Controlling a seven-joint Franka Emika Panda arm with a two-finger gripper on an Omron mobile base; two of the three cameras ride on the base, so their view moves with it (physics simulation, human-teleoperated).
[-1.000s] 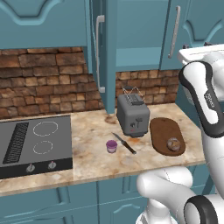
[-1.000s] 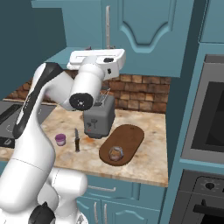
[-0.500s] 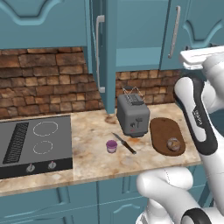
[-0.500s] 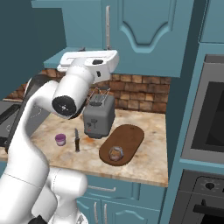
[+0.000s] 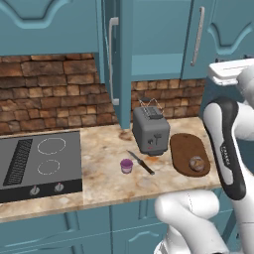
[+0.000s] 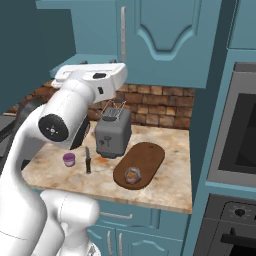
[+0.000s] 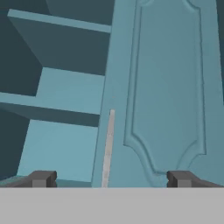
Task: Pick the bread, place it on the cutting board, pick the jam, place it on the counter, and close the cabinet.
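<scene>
The bread point(image 5: 197, 163) point(image 6: 132, 175) lies on the near end of the dark oval cutting board point(image 5: 184, 149) point(image 6: 145, 157). The jam point(image 5: 127, 165) point(image 6: 69, 159) stands on the marbled counter point(image 5: 99, 183) point(image 6: 165, 185), left of the toaster. The cabinet door point(image 5: 121, 59) stands swung out over the counter, its handle point(image 5: 113, 59) facing left. My white hand point(image 5: 230, 72) point(image 6: 92, 74) is raised to cabinet height, right of that door. In the hand view my gripper point(image 7: 111, 179) is open and holds nothing; it faces the bare cabinet shelves point(image 7: 65, 100) and a shut panelled door point(image 7: 170, 87).
A grey toaster point(image 5: 151, 131) point(image 6: 113, 135) stands mid-counter with a black knife point(image 5: 140, 162) point(image 6: 87, 161) in front of it. The black stovetop point(image 5: 34, 163) is at the left. A built-in oven point(image 6: 235, 150) fills the tall unit on the right.
The hand has backed away from the cabinet and come down a little and the arm's elbow has swung round. The things on the counter have not moved.
</scene>
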